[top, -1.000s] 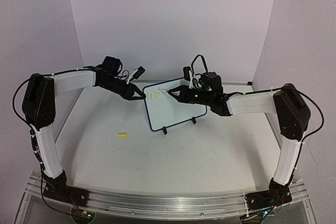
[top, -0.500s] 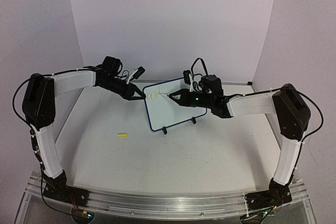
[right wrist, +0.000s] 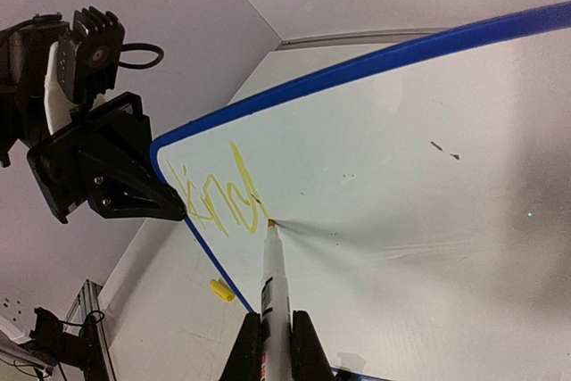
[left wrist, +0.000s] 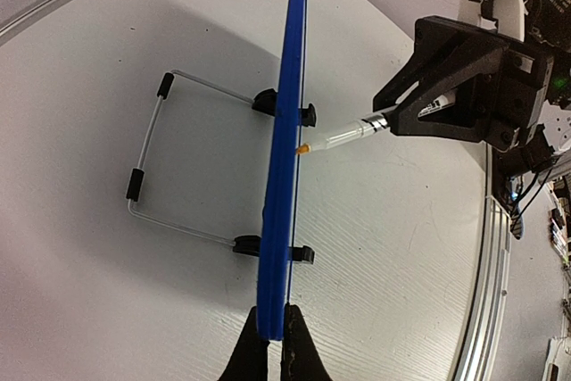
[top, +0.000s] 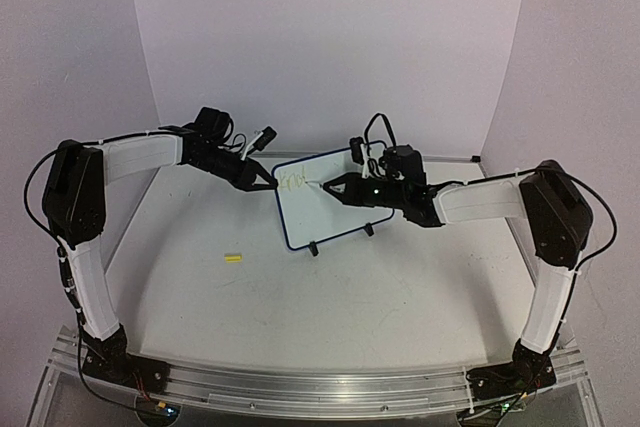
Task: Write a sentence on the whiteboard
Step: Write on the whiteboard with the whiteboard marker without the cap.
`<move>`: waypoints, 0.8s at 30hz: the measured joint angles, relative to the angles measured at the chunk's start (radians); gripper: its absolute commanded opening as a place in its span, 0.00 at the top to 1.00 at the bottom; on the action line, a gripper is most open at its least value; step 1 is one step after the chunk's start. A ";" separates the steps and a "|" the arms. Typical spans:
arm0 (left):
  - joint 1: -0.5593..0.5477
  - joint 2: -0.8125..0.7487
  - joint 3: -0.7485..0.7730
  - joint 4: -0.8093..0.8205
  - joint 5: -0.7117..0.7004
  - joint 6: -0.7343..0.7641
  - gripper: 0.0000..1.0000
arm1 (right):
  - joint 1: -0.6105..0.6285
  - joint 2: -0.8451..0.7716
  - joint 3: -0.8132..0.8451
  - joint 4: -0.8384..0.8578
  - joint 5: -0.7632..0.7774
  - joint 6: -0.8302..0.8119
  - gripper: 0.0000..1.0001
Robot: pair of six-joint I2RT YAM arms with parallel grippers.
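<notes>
Right gripper (right wrist: 270, 320), shifted slightly down the board, clamps marker (right wrist: 272, 278), tip on whiteboard (top: 335, 219) beside sentence (right wrist: 219, 195); left gripper (left wrist: 275, 335) pinches whiteboard's left edge, table (top: 300, 302) far-centre.

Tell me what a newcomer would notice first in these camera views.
The small blue-rimmed whiteboard standing in the middle draws the eye, with the left gripper pinching its left edge and the right gripper holding a marker with its tip at the board's face. Pale yellow handwriting sits at the board's upper left, beside the tip. A small yellow cap-like piece lies alone on the table, left of the board and nearer the arms.
</notes>
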 measured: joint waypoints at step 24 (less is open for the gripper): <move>-0.009 0.000 0.002 0.000 0.000 0.008 1.00 | -0.007 -0.053 -0.017 -0.041 0.015 -0.018 1.00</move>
